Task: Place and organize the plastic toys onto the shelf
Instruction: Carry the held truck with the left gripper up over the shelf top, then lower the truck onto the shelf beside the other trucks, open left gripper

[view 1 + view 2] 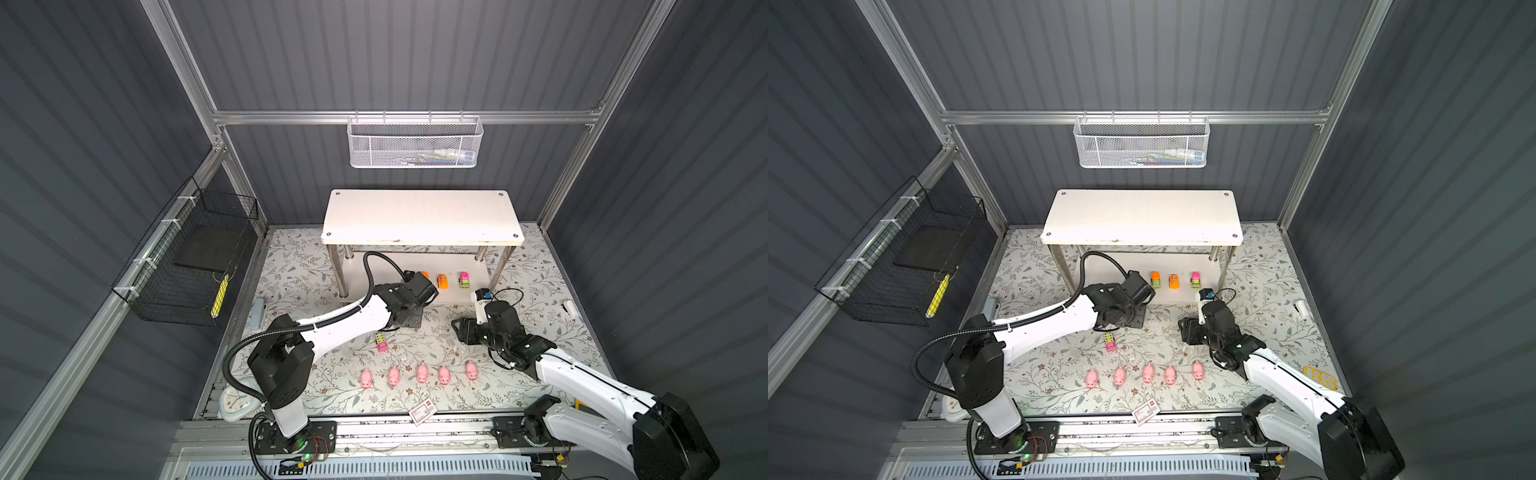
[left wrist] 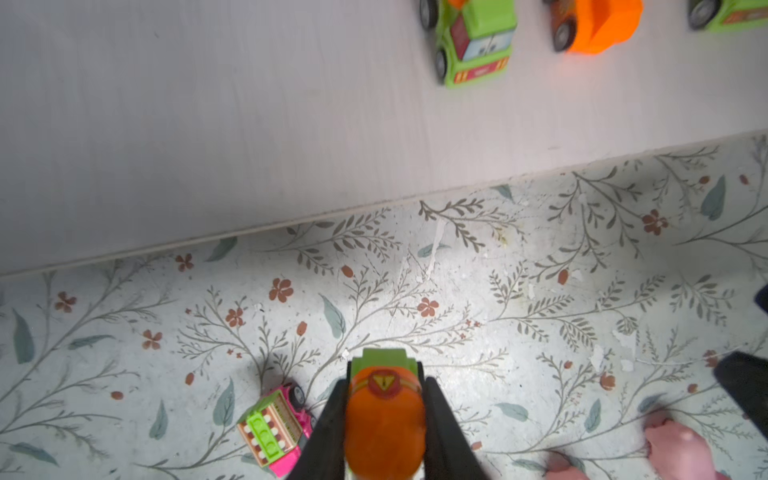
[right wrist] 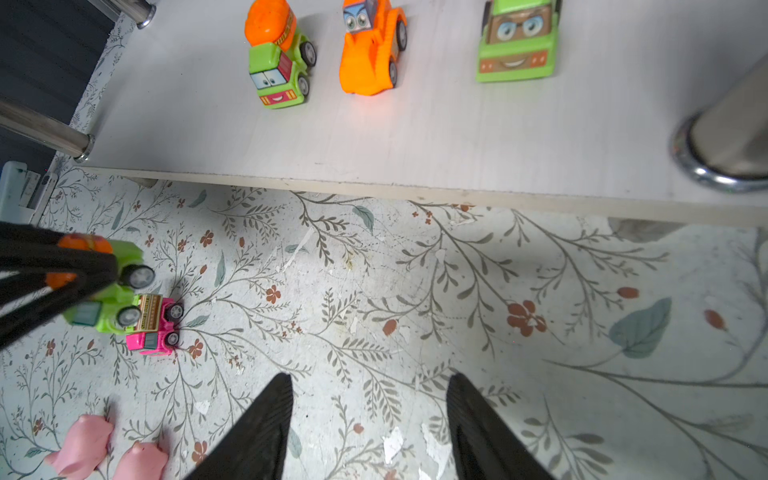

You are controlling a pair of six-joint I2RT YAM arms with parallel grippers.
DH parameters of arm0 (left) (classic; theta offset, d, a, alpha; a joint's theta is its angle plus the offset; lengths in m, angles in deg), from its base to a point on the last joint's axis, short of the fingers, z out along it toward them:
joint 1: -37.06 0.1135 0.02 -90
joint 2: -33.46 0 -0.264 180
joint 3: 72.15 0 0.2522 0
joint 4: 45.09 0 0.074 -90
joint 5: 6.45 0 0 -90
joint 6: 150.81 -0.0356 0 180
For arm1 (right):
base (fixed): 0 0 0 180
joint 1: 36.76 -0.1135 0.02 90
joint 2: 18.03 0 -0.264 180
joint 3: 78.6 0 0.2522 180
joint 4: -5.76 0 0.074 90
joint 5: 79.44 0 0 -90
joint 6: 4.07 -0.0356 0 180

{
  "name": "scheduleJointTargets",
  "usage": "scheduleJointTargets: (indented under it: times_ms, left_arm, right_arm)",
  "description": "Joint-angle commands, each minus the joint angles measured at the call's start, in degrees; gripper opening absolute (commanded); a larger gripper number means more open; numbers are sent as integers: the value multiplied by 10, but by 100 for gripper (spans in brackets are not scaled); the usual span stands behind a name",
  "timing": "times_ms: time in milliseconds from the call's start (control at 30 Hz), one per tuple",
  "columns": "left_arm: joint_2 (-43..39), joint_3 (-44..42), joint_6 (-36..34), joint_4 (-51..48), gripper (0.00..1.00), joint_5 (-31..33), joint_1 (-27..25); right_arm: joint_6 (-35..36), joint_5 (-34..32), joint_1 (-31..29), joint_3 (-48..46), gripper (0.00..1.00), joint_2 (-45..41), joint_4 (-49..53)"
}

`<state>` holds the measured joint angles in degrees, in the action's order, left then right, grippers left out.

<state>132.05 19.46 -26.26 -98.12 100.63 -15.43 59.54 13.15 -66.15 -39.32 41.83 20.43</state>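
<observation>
Pinched in my left tool (image 2: 385, 374) is an orange-and-green car (image 2: 384, 428), just beside the pink car (image 2: 274, 432) that stands on the bench (image 2: 498, 291), a little near of the shelf (image 1: 419, 216). My right tool (image 3: 370, 378) hangs spread and empty over bare bench, to the right of both. On the shelf's lower board, toward its right end, three cars (image 3: 372, 50) stand in a row, wheels down. Along the near bench five pigs (image 1: 422, 372) line up left to right.
</observation>
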Motion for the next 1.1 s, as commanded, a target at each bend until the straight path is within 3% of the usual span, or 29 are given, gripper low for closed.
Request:
scheduleJointTargets:
  times_ms: [0,467,1067]
  left_arm:
    - [-14,23,-31,-23,25,25,28]
    - [59,111,-90,39,27,47,77]
    - [105,90,-80,145,28,59,81]
  right_arm:
    - [1,-1,1,14,62,1,5]
    - [6,-5,1,24,62,-4,19]
    - [2,-2,1,24,62,9,14]
